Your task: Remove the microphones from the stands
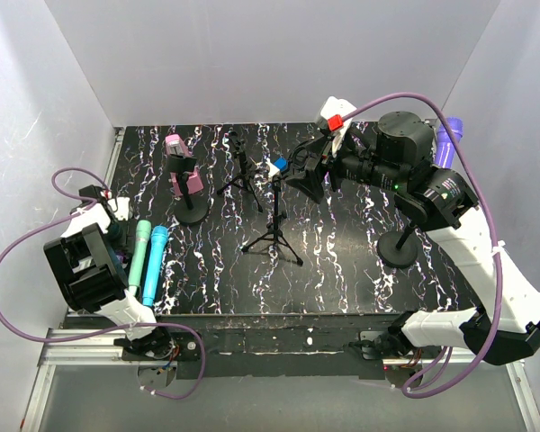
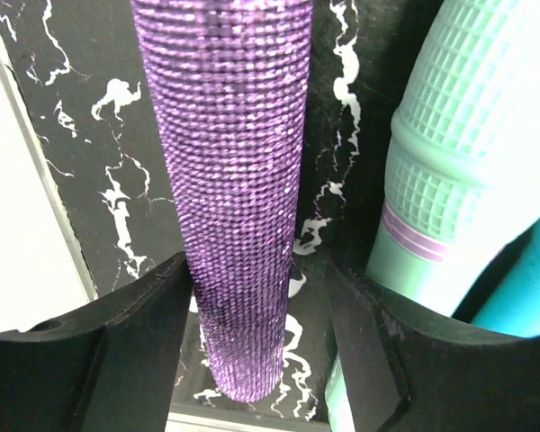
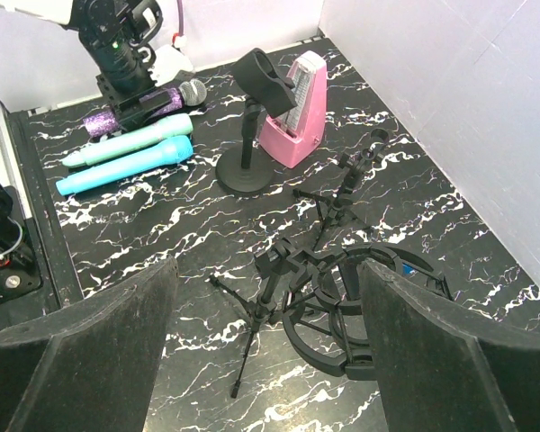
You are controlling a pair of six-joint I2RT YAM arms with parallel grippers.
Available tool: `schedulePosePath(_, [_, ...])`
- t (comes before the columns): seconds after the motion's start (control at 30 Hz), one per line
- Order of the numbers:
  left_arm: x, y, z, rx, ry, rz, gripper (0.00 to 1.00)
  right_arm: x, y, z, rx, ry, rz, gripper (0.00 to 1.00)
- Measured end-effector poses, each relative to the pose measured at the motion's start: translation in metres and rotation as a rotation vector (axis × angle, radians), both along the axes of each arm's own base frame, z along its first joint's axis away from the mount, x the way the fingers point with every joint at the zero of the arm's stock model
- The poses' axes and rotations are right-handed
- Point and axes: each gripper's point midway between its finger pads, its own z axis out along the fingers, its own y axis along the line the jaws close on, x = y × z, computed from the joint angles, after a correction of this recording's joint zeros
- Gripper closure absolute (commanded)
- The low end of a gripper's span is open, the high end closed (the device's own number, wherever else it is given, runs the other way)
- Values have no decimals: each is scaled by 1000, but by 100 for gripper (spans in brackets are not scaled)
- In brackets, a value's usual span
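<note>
A purple glitter microphone (image 2: 234, 180) lies on the black marbled table at the far left, its silver head (image 3: 193, 90) pointing to the back. My left gripper (image 2: 256, 270) straddles its handle with the jaws open; a gap shows at the right finger (image 2: 360, 342). From above, the left gripper (image 1: 117, 236) hides that microphone. My right gripper (image 3: 268, 270) hangs open and empty above a black tripod stand (image 3: 279, 270) that carries a ring-shaped shock mount (image 3: 342, 342). In the top view the right gripper (image 1: 299, 175) is over the table's middle.
A mint-green microphone (image 3: 130, 144) and a blue one (image 3: 126, 171) lie beside the purple one. A round-base stand (image 3: 247, 171) with an empty clip, a pink wedge-shaped object (image 3: 297, 117) and a small tripod (image 3: 346, 180) stand at the back. Another round-base stand (image 1: 398, 247) is at the right, a purple thing (image 1: 448, 135) above it.
</note>
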Motion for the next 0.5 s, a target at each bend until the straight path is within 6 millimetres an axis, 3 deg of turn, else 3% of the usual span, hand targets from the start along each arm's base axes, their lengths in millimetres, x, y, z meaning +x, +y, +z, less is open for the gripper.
schedulePosePath(0.5, [15,-11,38,-92,-26,55,38,0,0,-2,-4,5,0,13])
